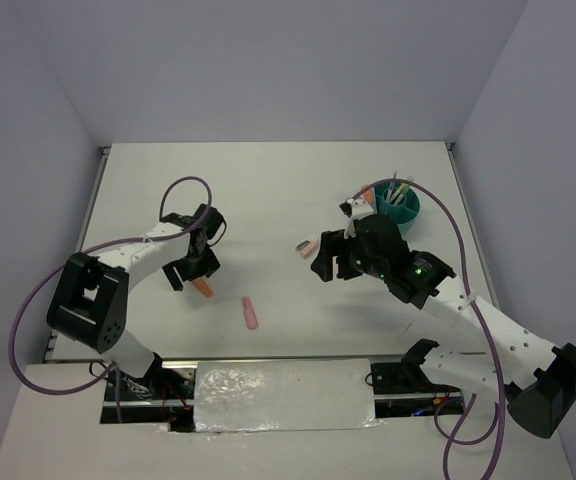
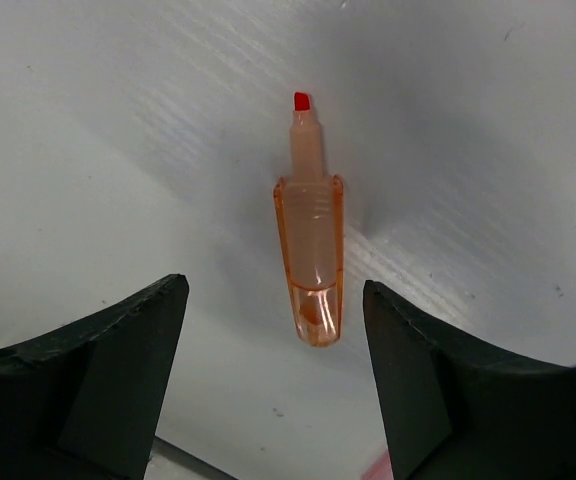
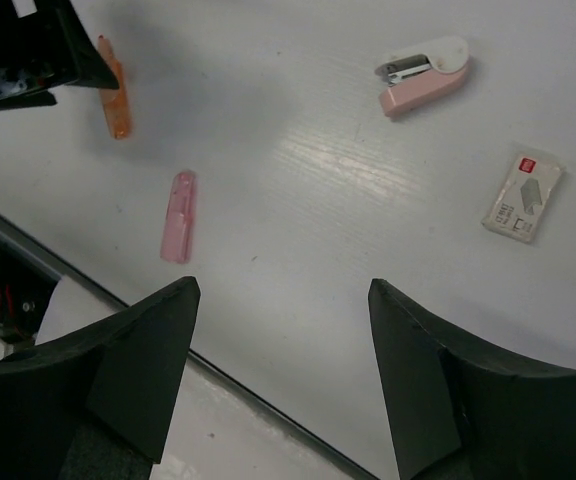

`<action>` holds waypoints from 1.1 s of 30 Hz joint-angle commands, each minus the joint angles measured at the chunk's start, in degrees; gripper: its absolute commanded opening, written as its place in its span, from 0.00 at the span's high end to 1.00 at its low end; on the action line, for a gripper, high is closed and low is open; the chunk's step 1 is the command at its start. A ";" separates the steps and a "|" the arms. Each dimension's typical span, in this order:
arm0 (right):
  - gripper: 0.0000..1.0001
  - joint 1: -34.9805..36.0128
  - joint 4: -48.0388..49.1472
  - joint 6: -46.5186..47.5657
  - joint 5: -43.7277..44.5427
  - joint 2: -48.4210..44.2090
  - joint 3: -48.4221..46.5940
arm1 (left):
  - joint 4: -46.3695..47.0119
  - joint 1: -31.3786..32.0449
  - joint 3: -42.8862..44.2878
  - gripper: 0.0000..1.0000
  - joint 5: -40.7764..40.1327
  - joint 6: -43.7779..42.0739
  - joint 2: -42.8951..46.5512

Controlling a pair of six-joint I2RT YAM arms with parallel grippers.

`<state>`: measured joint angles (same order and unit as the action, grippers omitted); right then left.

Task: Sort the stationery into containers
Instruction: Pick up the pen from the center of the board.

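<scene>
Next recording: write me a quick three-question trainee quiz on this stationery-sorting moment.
1. True or false: the orange highlighter lies uncapped, its tip bare.
2. The jaws of the left gripper are: A) shut on that highlighter; B) open, one on each side of it, not touching; C) shut and empty.
3. Short answer: what stands in the teal organiser?
Key: 1 true; 2 B; 3 pens.
</scene>
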<state>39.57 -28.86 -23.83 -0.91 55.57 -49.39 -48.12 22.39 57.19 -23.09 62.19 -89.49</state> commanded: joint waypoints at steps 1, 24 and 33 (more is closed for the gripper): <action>0.24 1.21 -0.23 1.95 -2.96 -1.52 -0.27 | 4.08 -0.86 -0.41 0.17 -1.34 2.23 -1.21; 0.05 4.37 17.67 -8.14 -12.71 -2.22 2.86 | 8.66 2.56 -1.40 1.00 8.93 3.80 11.51; 0.24 5.16 31.24 -17.12 -15.45 3.58 3.25 | 7.87 19.61 14.08 1.00 8.24 12.60 15.58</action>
<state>43.92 -5.65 -37.56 -15.20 59.11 -43.46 -38.94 39.22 68.16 -14.50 71.20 -73.03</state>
